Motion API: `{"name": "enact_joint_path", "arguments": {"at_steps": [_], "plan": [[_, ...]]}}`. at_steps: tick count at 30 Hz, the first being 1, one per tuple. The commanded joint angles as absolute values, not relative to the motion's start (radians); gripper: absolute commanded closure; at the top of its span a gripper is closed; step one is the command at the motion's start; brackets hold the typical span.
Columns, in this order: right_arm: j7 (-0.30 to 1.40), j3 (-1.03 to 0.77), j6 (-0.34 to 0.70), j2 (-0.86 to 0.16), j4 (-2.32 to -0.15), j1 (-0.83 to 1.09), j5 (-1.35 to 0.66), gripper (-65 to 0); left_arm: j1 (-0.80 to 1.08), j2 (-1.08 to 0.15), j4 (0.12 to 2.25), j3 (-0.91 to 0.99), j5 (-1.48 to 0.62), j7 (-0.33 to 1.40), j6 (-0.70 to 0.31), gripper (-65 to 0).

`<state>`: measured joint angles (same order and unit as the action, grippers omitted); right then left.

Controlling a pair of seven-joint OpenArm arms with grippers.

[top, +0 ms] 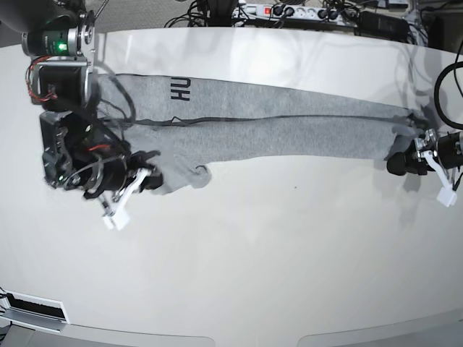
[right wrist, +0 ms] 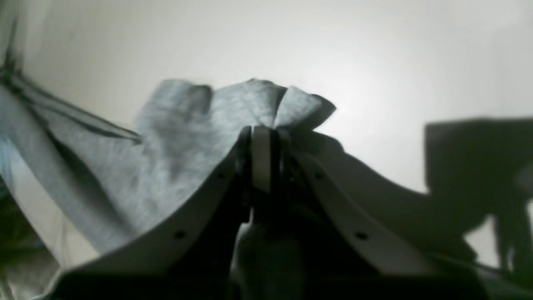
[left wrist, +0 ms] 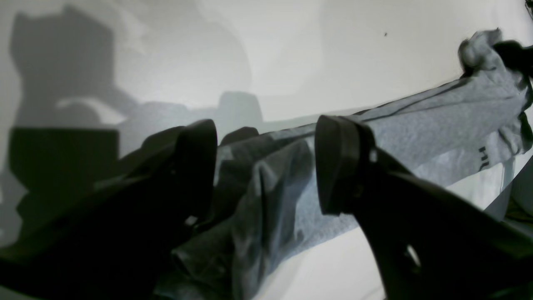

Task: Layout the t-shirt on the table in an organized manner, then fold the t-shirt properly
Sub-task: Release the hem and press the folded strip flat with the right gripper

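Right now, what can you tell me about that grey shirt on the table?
The t-shirt is heather-grey, soft knit cotton by its look, with black block letters near one end and a dark hem line along its length. It lies stretched into a long, narrow, creased band across the white table. The right claw is shut on one bunched end; the left claw stands wide around the other.

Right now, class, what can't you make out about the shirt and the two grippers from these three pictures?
- Shirt lettering: base view shows only "HU"; a fold hides the rest.
- Left gripper: in its wrist view, cloth lies between spread jaws; grip unclear. In the base view it is too small.
- Right gripper: wrist view blurred; held part of the shirt unidentifiable.
- Table: edges cut off by frame.
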<state>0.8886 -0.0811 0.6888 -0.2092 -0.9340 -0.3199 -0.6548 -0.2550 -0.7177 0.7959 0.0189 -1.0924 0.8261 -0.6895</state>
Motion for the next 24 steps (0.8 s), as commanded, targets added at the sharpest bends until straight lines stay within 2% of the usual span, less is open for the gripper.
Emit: {"name": "enact_joint_path", "arguments": {"at_steps": [1, 6, 11, 19, 24], "plan": [[0.9, -0.086, 0.698, -0.226, -0.987, -0.354, -0.715, 0.0, -0.274, -0.745, 0.807, 0.027, -1.113, 0.808, -0.698, -37.6], [1.119, -0.086, 0.698, -0.266, -1.214, -0.292, -0.935, 0.0, -0.275, -0.745, 0.807, 0.027, -1.113, 0.808, -0.698, -37.6], [1.246, -0.086, 0.698, -0.297, -1.493, -0.125, -1.07, 0.0, -0.275, -0.745, 0.807, 0.027, -1.113, 0.808, -0.698, -37.6], [1.28, -0.086, 0.698, -0.363, -1.852, 0.148, -1.107, 0.0, -0.275, -0.745, 0.807, 0.027, -1.112, 0.808, -0.698, -37.6], [1.32, -0.086, 0.698, -0.366, -1.936, 0.239, -1.092, 0.0, -0.275, -0.745, 0.807, 0.027, -1.113, 0.808, -0.698, -37.6]]}}
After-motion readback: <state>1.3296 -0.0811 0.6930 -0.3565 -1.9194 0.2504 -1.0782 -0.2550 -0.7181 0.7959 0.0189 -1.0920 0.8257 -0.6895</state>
